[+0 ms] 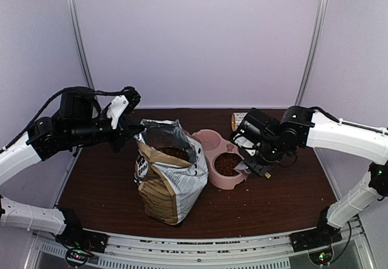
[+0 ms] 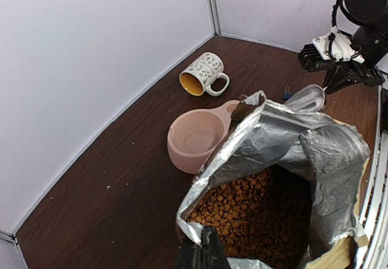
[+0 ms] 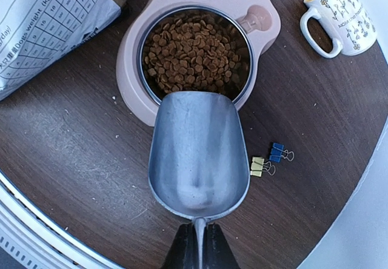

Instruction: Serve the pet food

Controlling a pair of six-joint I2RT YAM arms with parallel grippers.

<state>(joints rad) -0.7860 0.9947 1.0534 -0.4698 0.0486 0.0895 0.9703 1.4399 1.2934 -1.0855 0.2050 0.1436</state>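
Seemingly close to finished, the right claw (image 3: 199, 245) is pressed together on the thin handle of a metal scoop (image 3: 199, 154). It holds the empty scoop straight out ahead, with the lip over the near rim of a pink double bowl (image 3: 130, 63). Just past that lip, the pet food (image 3: 197, 54) fills the bowl's steel-lined side nearly to the brim. Whether scoop and rim touch cannot be told. Two small clips (image 3: 267, 160) lie just right of the scoop, and a flowered mug (image 3: 339, 17) sits farther ahead on the same side.

Across the brown surface (image 3: 79, 160), the left claw (image 2: 203, 254) is clamped shut on the foil rim of the open bag (image 2: 273, 142). More pet food lies in the bag directly in front of it. The bowl's second side, beyond the bag, is bare.

The risks look modest but real. Another scoopful would likely spill pellets over the brim. Pulling the scoop back low could catch its lip on the rim and drag or tip the light bowl. If the left claw lets go carelessly, the soft bag could slump and spill. The slim handle might also twist in its pinch.
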